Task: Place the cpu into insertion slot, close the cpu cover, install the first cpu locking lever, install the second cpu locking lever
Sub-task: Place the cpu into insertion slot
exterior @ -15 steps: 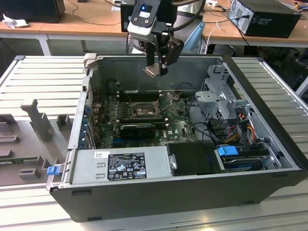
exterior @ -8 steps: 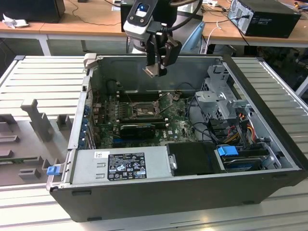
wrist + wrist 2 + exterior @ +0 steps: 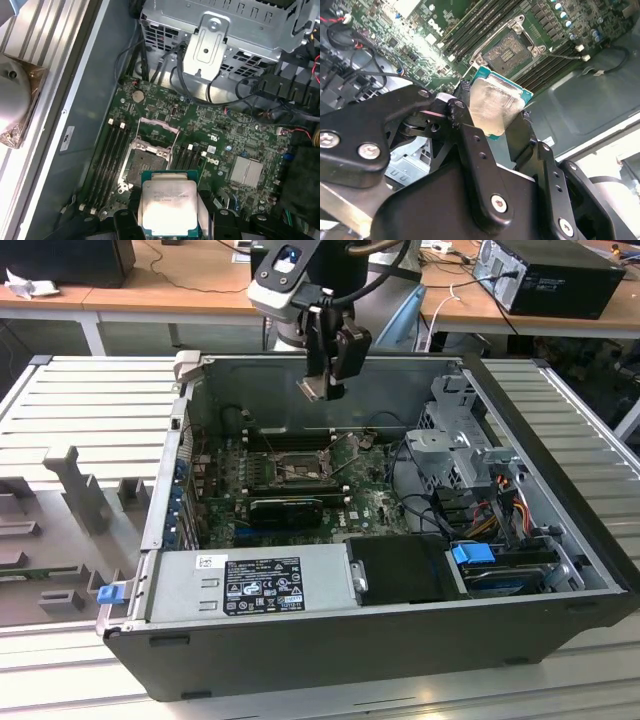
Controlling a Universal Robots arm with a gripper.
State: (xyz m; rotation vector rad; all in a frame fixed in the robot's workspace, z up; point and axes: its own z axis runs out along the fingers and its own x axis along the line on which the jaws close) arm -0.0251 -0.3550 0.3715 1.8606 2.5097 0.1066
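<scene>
The pincer [image 3: 322,385] hangs over the open computer case [image 3: 560,500], up at the level of its upper rim and close to the far wall in the exterior view. It is clamped on the cpu [image 3: 495,107]. In the second wrist view the black fingers [image 3: 517,137] press on two opposite edges, and the silver face and a thin green border show between them. The other two edges of the cpu are free.

The cpu is in the air, well apart from the board. In the first wrist view the cpu [image 3: 169,205] sits in the pincer [image 3: 170,222], and the insertion slot [image 3: 145,162] lies beyond it, uncovered, its dark square bed bare. The cpu cover [image 3: 157,131] is swung back off the slot, on the side toward the metal drive cage [image 3: 220,45]. I cannot make out how the locking levers lie.

Long black memory slots [image 3: 112,155] run just beside the slot on one side, with a similar set on the other. Black cables [image 3: 405,465] loop near the slot on the exterior view's right, apart from its rim. Nothing stands between the cpu and the slot. The case rests on a ribbed metal bench [image 3: 90,400].
</scene>
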